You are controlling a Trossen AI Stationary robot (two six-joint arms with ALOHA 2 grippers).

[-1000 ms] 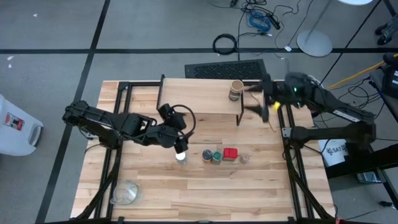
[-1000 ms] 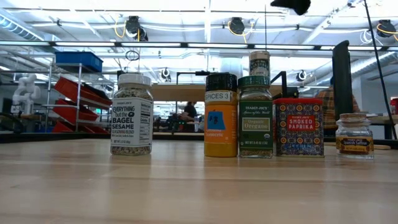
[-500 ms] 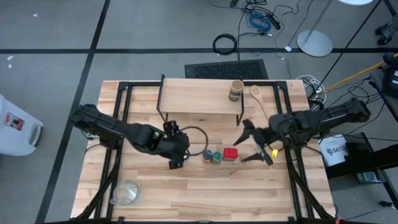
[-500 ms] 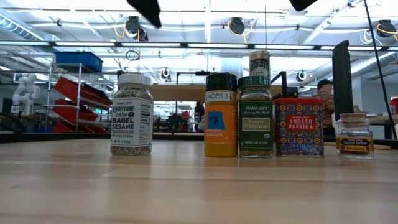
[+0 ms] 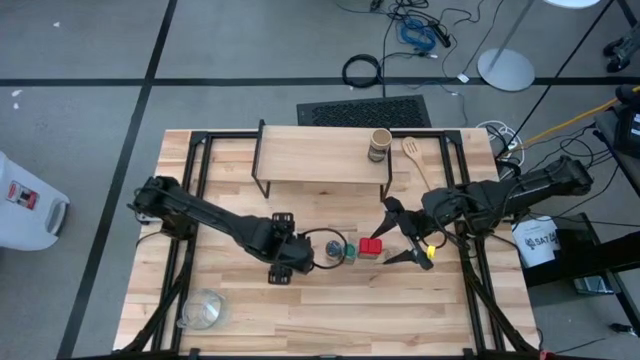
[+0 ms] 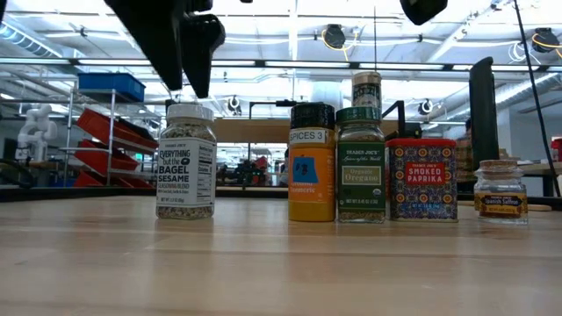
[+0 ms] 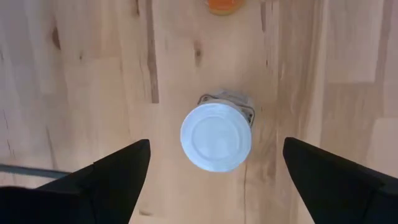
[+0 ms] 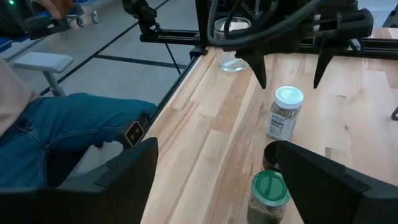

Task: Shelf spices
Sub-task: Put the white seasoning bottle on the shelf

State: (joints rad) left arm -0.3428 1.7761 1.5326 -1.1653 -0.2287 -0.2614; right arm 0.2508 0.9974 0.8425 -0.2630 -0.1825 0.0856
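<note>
Five spice containers stand in a row on the table: the white-lidded jar (image 6: pixel 186 162), black-lidded jar (image 6: pixel 312 162), green-lidded jar (image 6: pixel 361 164), red square tin (image 6: pixel 422 179) and a small jar (image 6: pixel 500 190). A tan-lidded jar (image 5: pixel 379 143) stands on the shelf (image 5: pixel 310 160). My left gripper (image 7: pixel 216 142) hangs open directly above the white lid (image 7: pixel 216 137), fingertips (image 6: pixel 186 88) just over it, one on either side, touching nothing. My right gripper (image 5: pixel 392 235) is open, raised above the table just right of the red tin (image 5: pixel 370 247).
A wooden spoon (image 5: pixel 415 160) lies right of the shelf. A clear glass bowl (image 5: pixel 203 308) sits near the table's near-left corner. A person's leg in jeans (image 8: pixel 74 137) shows beyond the table's edge. Bare wood lies along the near edge.
My left gripper has moved toward the near edge until it covers the white-lidded jar, and has come down toward its lid. My right gripper has swung from the shelf's right end toward the near edge, stopping beside the red tin. No container has moved.
</note>
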